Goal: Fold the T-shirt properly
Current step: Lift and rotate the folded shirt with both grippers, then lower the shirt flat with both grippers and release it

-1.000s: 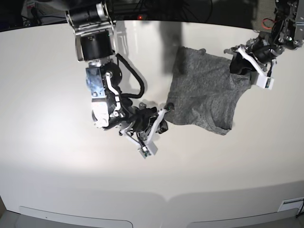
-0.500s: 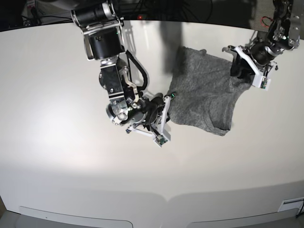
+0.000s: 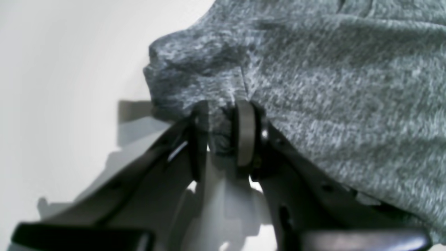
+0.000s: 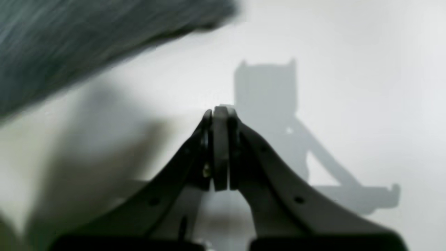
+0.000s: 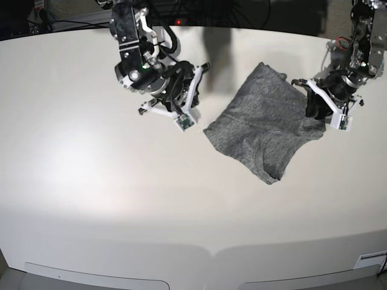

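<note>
T-shirt: already a compact, roughly square bundle, lying toward the far right corner of the worktop. One corner points toward the worktop's middle; another corner faces the near edge.

Left hand: fingers clamped on a bunched bit of the shirt's edge; knit fills the gap between the pads in the left wrist view. In the base view this grip sits on the bundle's side nearest the worktop's right edge.

Right hand: fingers pressed together, nothing between them. It hangs over bare worktop near the far edge, apart from the shirt, whose grey edge blurs across the top left of the right wrist view.

Step in hand, my judgement: late stage, adjusting or positioning the folded bundle by one edge; main folds look done, task near its end.

Next move calls for: setting the pinched edge down flat without dragging the layers askew, then releasing cleanly. Soft knit will follow the fingers if they lift before they part. Bundle outline is slightly skewed; squaring may be wanted. The right hand could pin the opposite corner.

Surface: smooth, off-white, matte worktop with a curved near edge, strong light pool at the left side. Room: dark beyond the far edge; cables and one small red light are visible, little else discernible.
</note>
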Robot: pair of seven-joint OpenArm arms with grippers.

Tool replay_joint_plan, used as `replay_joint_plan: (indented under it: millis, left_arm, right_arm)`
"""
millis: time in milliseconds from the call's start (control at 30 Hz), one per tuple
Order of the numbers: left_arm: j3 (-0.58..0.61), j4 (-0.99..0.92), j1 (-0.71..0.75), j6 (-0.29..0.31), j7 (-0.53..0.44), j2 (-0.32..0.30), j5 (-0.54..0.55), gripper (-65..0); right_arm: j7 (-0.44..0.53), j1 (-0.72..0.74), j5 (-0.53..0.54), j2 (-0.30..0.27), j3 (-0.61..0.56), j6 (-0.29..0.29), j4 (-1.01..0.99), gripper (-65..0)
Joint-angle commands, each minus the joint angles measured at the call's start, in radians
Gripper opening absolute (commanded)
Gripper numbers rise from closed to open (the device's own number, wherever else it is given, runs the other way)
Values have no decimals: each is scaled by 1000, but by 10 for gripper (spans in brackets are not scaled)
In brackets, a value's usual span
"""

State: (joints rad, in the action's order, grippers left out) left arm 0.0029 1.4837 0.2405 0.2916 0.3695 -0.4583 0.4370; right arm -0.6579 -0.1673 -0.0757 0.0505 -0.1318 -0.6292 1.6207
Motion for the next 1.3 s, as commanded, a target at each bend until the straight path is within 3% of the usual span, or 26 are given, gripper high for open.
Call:
replay_joint_plan:
  millis: [0,167,333,567,800,933,1033,1067,1167,1267]
  left_arm:
    - [-4,25,-8,-9,1,-24,21,-543]
    - [-13,196,10,-8,56,-65,137,-568]
    - [-101,364,91,-9,80,-90,140,-568]
    - [-167,333,227,-56,48,-86,109,-568]
    - [-166,180,189,-51,18,28,111,-568]
    - [-166,64,95,23,24,81,114,-568]
    - [-166,-3,27,39,50,127,113,-568]
    - [-165,-24,6,39,60,135,113,-568]
    - [-165,-74,-42,49,65,140,114,-568]
    - [-165,-87,-64,79,79,148,114,-568]
  right_arm:
    - [21,13,11,4,3,-7,37,-650]
    - [23,42,8,0,43,-6,80,-650]
    - [65,82,8,2,54,4,77,-650]
    - [139,214,8,15,54,55,-57,-650]
    - [166,420,0,43,53,54,-348,-650]
    - [160,488,-3,72,52,53,-465,-650]
    - [138,490,-3,89,52,53,-491,-650]
    - [114,486,-2,98,52,40,-491,-650]
    - [28,478,36,107,52,-69,-490,-650]
    - [-51,464,90,107,52,-69,-468,-650]
